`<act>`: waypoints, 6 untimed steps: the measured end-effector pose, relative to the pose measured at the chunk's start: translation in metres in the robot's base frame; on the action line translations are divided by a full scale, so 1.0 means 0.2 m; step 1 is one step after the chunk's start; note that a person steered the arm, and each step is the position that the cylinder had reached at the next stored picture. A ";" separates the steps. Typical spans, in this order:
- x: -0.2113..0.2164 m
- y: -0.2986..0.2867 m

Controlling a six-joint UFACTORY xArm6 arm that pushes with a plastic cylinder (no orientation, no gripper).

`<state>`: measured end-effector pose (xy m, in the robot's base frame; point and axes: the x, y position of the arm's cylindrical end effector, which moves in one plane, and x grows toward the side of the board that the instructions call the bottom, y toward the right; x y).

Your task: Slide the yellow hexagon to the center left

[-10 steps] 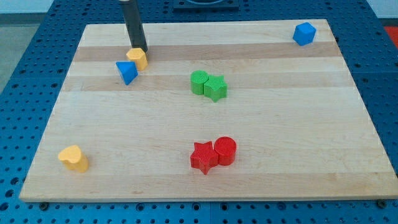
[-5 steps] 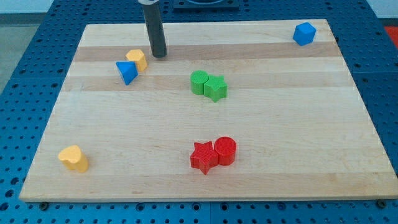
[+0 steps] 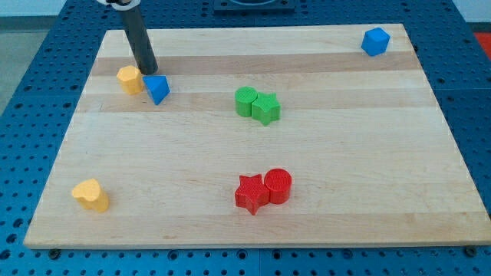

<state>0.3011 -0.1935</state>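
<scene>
Nearest me on the board [image 3: 430, 199], at the near left, is a yellow heart [image 3: 90, 195]; near centre, a red star [image 3: 250, 193] touches a red cylinder [image 3: 278, 185] on its right. Mid-board sit a green cylinder [image 3: 245, 100] and green star [image 3: 265, 107], touching. Farther back on the left is the yellow hexagon [image 3: 130, 79], with a blue triangle [image 3: 157, 88] just beside it on the right. My tip [image 3: 148, 70] stands between the two, slightly on their far side, close to both; I can't tell if it touches either. I have no gripper, only the rod, so there is nothing to spread or pinch. Far right corner holds a blue cube [image 3: 375, 41], well apart from everything. The hexagon is at the far left, so I judge it needs to come nearward to reach centre left. Risks: the hexagon is already close to the left edge, so any further leftward shove could run it off the board. Pushing from this cramped spot could also catch the triangle and drag it along. An off-centre push on a flat face may spin the hexagon and let it slip past my tip. Too long a nearward push could run it toward the heart.
</scene>
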 end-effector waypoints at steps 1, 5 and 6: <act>-0.01 0.00; 0.28 -0.15; 0.28 -0.10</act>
